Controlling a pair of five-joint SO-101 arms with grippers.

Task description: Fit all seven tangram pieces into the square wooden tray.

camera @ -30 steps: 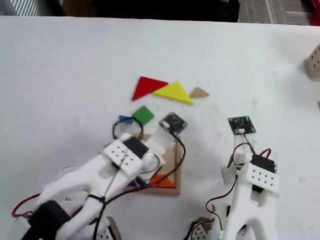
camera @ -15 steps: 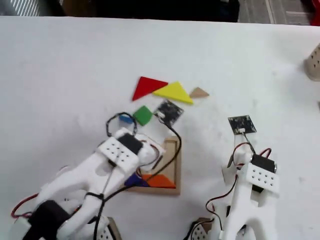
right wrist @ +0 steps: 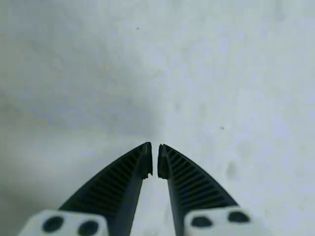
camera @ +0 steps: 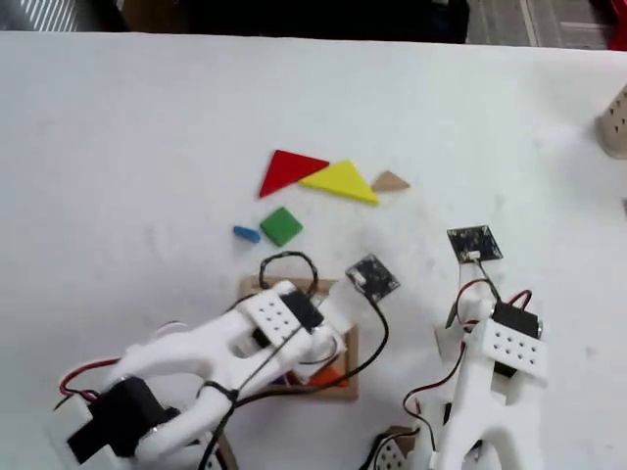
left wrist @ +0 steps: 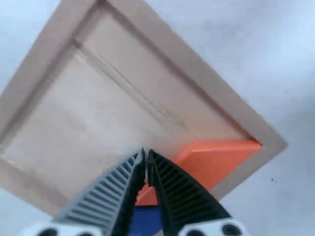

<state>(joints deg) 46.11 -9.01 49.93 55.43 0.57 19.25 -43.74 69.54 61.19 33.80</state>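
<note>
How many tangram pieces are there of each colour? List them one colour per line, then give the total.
Red piece: 1
Yellow piece: 1
Tan piece: 1
Green piece: 1
Light blue piece: 1
Orange piece, in the tray: 1
Dark blue piece, next to the orange one: 1
Total: 7

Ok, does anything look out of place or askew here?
Nothing looks damaged, but the light blue piece stands on its edge instead of lying flat. The orange piece sits snug in one corner of the tray. The red triangle, yellow triangle, tan triangle, green square and blue piece lie outside it.
</note>
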